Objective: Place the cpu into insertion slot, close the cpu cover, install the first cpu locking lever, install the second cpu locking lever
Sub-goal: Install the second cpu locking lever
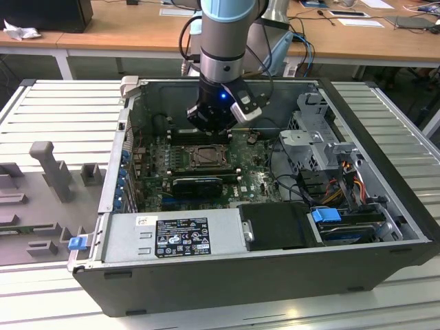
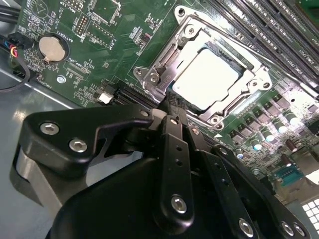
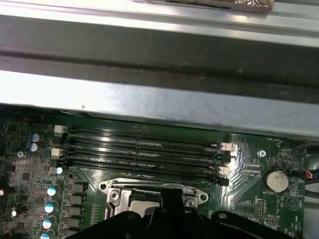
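The cpu (image 2: 204, 77) lies flat in the insertion slot (image 1: 205, 157), its pale face showing through the cut-out of the cpu cover (image 2: 162, 57). The silvery cover lies down around the chip. In the second wrist view my gripper (image 2: 172, 107) is shut, its black fingers (image 2: 174, 149) pressed together with the tips at the socket's metal rim, beside the chip. I cannot tell whether they touch a locking lever. From the exterior view my gripper (image 1: 208, 129) hangs just above the socket's far edge. The first wrist view shows the fingertips (image 3: 172, 196) over the cover's edge (image 3: 149, 186).
Long black memory slots (image 3: 144, 149) run beside the socket, toward the case wall (image 3: 149, 99). A coin battery (image 2: 50, 47) sits on the board. The power supply (image 1: 179, 237), drive cage (image 1: 320, 134) and cables (image 1: 344, 172) crowd the open case. Grey fixtures (image 1: 51, 168) stand outside it.
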Robot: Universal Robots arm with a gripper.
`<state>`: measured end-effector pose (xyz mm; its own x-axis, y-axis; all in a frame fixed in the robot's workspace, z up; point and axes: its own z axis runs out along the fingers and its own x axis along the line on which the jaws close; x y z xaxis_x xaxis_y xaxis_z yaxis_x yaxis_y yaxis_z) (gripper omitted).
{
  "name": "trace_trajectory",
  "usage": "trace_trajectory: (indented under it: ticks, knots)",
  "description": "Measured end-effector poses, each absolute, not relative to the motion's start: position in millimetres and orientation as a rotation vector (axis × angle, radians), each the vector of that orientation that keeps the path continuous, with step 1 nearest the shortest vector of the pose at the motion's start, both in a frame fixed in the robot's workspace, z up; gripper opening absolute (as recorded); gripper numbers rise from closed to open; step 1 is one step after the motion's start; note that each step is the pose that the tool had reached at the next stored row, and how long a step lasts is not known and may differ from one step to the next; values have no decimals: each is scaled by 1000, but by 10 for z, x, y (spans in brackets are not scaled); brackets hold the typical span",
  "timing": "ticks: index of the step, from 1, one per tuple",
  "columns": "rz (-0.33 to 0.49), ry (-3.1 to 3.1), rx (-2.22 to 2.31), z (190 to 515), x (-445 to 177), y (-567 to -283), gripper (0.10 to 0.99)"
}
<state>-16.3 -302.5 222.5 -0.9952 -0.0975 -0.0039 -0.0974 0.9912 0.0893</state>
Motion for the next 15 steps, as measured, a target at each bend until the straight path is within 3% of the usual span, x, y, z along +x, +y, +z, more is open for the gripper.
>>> trace_trajectory:
  ticks: [15]
  knots:
    - [-141, -3134, 153, 2430, -163, -3063, 106]
